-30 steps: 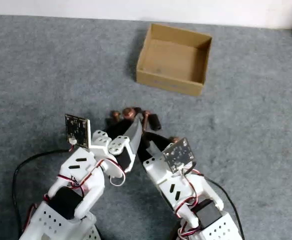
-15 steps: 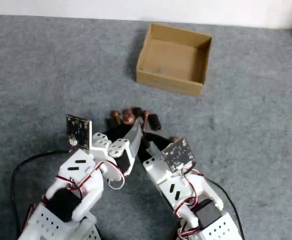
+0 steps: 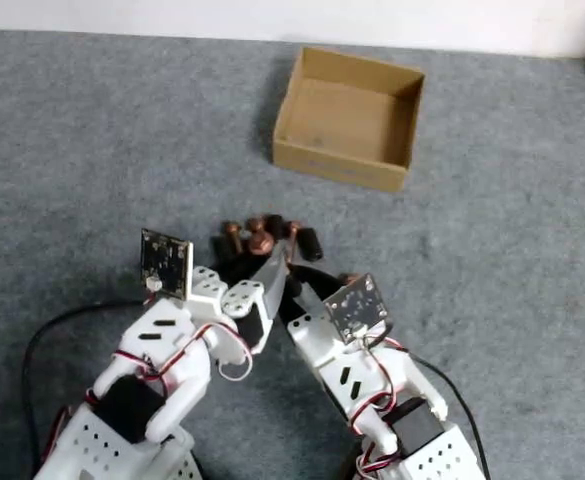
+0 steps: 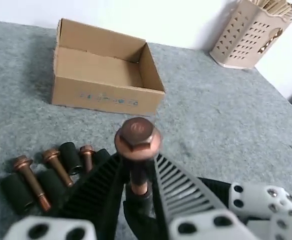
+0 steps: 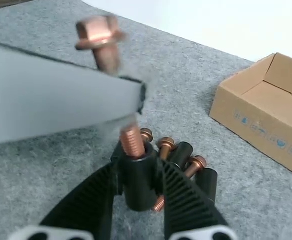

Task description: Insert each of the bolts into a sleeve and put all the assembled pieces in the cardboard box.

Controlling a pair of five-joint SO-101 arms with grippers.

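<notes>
My left gripper [image 4: 138, 172] is shut on a copper bolt [image 4: 137, 141], held head up. Its threaded tip enters the black sleeve [image 5: 137, 179] that my right gripper [image 5: 138, 187] is shut on; the same bolt [image 5: 106, 44] crosses the right wrist view above the left finger [image 5: 56, 102]. From above, both grippers meet at the bolt [image 3: 264, 243] in front of a pile of bolts and sleeves [image 3: 302, 238]. Loose bolts [image 4: 31, 181] and sleeves [image 4: 72, 156] lie on the mat. The open cardboard box [image 3: 349, 118] stands beyond the pile.
Grey felt mat [image 3: 492, 250] covers the table. A beige perforated holder [image 4: 250, 32] stands at the far edge, right of the box. Black cables [image 3: 47, 335] trail beside the arm bases.
The left arm has shifted slightly back and down, keeping the bolt over the sleeve held by the right gripper. The right arm has stayed almost still.
</notes>
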